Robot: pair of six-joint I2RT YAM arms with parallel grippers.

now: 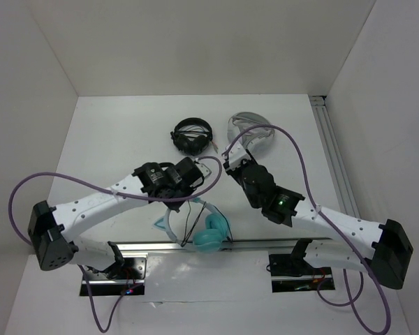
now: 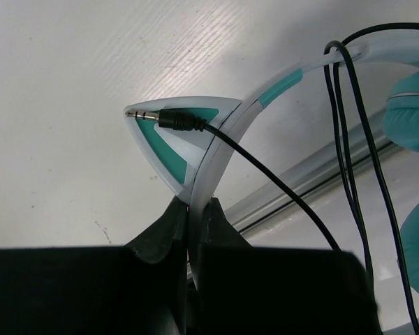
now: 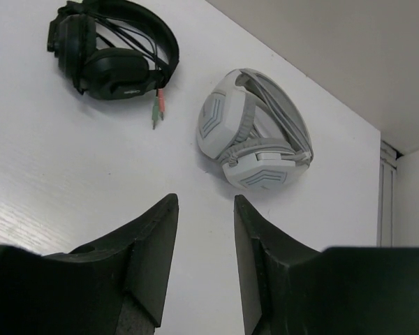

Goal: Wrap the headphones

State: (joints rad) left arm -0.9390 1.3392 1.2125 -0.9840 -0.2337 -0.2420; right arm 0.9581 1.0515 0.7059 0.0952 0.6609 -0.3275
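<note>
The teal headphones hang in the air over the table's front edge, between the arms. My left gripper is shut on their pale blue headband, just below a cat ear. The thin black cable crosses the cat ear, its jack resting on it. More of the cable loops over the headband near a teal ear cup. My right gripper is open and empty, held above the table and pointing toward the back; its jaws show a clear gap.
Black headphones lie at the back centre, also in the right wrist view. White-grey headphones lie to their right. A metal rail runs along the front edge, another along the right side.
</note>
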